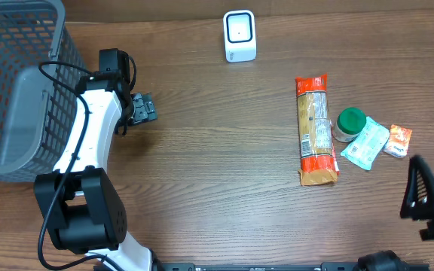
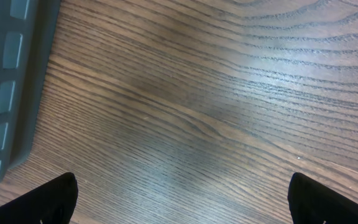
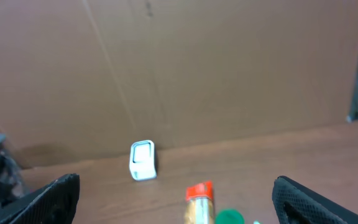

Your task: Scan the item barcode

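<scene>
- Both pincers stand with jaws wide apart and hold nothing: the left pincer (image 1: 143, 108) hangs over bare wood beside the grey basket (image 1: 21, 75), and the right pincer (image 3: 178, 202) is at the near right edge, looking across towards the goods.
- Nothing has been picked yet, and I cannot tell which item is meant for scanning. Four lie together on the right of the tabletop (image 1: 217, 165): a long orange pasta packet (image 1: 316, 129), a green-lidded jar (image 1: 349, 124), a pale teal sachet (image 1: 366, 144) and a small orange sachet (image 1: 398, 141).
- No barcode is clear to me from where I stand.
- My guess is that crowding is the main hazard. The jar sits just beside the packet and seems to touch the teal sachet, so closing on one could shove or drag a neighbour.
- Flat sachets may slip out of a pinch, and the long packet, gripped at one end, would likely droop.
- A white scanner (image 1: 239, 35) stands at the far edge, well apart from the goods, so the carry is long; if the code ends up turned away from its face, it likely won't read.
</scene>
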`<state>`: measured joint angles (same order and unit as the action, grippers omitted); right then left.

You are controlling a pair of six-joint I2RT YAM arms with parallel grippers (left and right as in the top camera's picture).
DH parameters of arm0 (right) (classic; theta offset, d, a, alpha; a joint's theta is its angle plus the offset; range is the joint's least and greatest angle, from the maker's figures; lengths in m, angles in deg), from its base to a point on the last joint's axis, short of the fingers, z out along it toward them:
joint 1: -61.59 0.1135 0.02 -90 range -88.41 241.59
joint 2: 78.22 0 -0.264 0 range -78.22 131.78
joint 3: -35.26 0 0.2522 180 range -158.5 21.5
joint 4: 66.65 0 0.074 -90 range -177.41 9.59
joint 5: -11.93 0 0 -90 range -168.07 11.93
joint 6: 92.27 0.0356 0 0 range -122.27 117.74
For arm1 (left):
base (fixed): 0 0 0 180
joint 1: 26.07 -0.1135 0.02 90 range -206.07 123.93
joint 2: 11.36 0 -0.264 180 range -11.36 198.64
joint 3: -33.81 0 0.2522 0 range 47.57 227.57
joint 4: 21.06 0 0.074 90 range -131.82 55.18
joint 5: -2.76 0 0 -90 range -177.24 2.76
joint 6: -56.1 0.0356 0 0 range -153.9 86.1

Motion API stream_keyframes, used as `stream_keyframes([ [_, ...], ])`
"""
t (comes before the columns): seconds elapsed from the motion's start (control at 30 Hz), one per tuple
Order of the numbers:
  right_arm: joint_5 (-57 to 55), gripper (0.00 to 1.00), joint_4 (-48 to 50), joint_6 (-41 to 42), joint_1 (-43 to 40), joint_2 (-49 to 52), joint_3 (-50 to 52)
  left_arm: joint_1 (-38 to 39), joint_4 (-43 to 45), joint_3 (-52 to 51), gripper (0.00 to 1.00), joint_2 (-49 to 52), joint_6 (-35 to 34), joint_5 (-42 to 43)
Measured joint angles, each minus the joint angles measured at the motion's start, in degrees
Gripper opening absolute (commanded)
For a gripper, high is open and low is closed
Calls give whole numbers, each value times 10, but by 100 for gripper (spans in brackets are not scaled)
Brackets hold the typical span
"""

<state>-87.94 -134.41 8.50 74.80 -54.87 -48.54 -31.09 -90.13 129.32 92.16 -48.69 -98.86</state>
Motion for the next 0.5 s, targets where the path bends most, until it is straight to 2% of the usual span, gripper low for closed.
stream_keyframes([
  [0.13, 0, 100, 40, -1, -15, -62, 78, 0, 0, 0, 100, 0, 0, 0],
  [0.3, 7, 100, 140, -1, -35, -136, 184, 0, 0, 0, 100, 0, 0, 0],
  [0.5, 51, 100, 389, -28, -60, -224, 339, 0, 0, 0, 100, 0, 0, 0],
])
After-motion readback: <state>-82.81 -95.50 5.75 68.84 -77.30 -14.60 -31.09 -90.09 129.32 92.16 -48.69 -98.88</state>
